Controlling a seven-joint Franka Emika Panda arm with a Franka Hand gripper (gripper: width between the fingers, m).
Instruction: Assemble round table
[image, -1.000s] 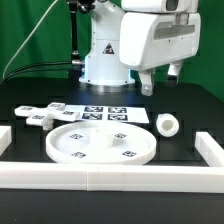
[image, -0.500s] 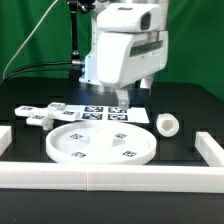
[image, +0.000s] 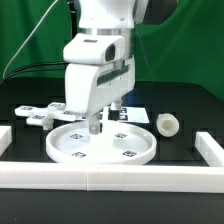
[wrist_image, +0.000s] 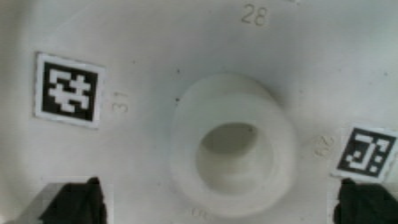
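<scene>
Round disc (image: 110, 150) just below jaws, jaws parted

Moulded number (wrist_image: 254, 14): "28", raised in the white plastic of the round disc (wrist_image: 169, 50), wrist view.
Second number (wrist_image: 118, 98): faint, just beside one square tag on the same disc; looks like "31", not certain.
Square tags (wrist_image: 68, 90): two black-and-white coded squares on the disc in the wrist view, one on either side of the centre socket; pattern only, no letters.
Disc tags (image: 83, 137): four coded squares, exterior view; too small to read.
Marker board (image: 130, 113): printed coded squares, partly hidden.
Cross-shaped foot piece (image: 40, 114): small coded squares, unreadable.
</scene>
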